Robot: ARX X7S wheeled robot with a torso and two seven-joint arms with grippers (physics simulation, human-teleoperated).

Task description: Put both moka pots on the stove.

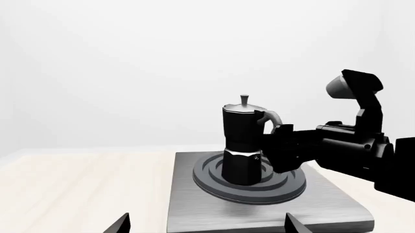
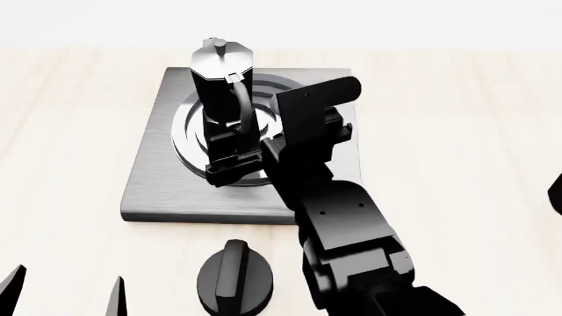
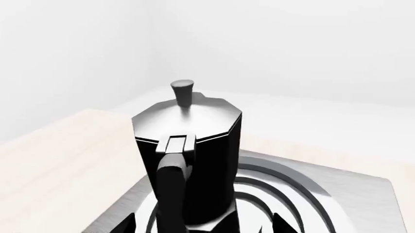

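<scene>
Nearest the head camera: black round knob [image 2: 233,277] on the pale wooden table [image 2: 457,131], just in front of the stove [image 2: 167,191]. Right gripper [image 2: 230,160] open at the handle of a moka pot [image 2: 222,79], which stands upright on the ring burner [image 1: 250,184]. Left gripper [image 2: 62,293]: only its fingertips show, spread apart, holding nothing. Second pot not in view.

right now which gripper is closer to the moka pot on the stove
Right. The right gripper is at the moka pot, at its handle over the stove. The left gripper sits well back, short of the stove's near edge.
</scene>
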